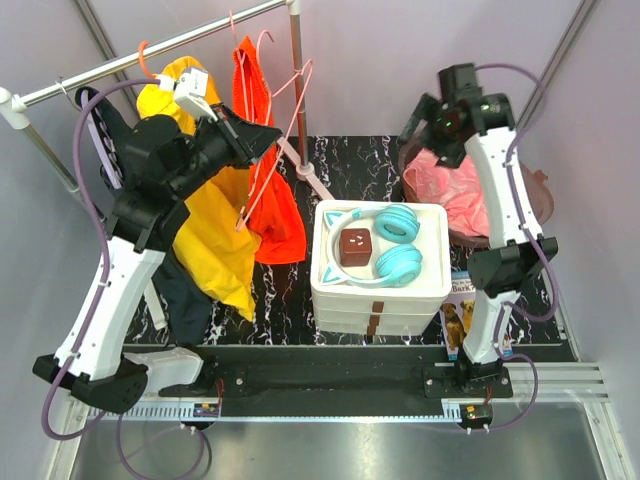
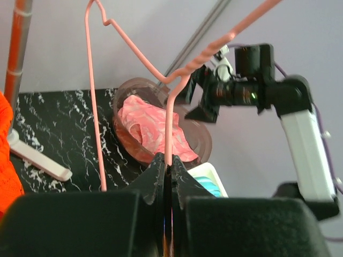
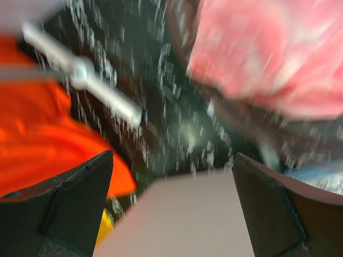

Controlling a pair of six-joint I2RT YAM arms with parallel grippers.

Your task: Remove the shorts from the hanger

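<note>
Pink shorts [image 1: 447,188] lie bunched in a brown basket [image 1: 537,195], far right on the worktop [image 1: 350,160], off the hanger. Left end effector [image 2: 169,170] is clamped tight on one strand of the pink wire hanger [image 2: 169,115], and the hanger is bare. Right end effector [image 3: 172,158] is spread wide with nothing in it, up above the basket's far-left side.

Between the arms sits a white stacked box [image 1: 380,295] with teal headphones [image 1: 397,245] and a brown cube [image 1: 355,246] on top. Orange garment [image 1: 275,205] and yellow garment [image 1: 215,245] hang off the rail [image 1: 120,70] on the left, crowding the left arm.

Right wrist view is blurred: only smears of pink, orange and the white rack foot [image 3: 80,69]. The pinch on the wire shows only in the left wrist view. Overhead, those fingers are lost against the dark housing. Whether the hanger's hook sits on the rail, can't tell.
</note>
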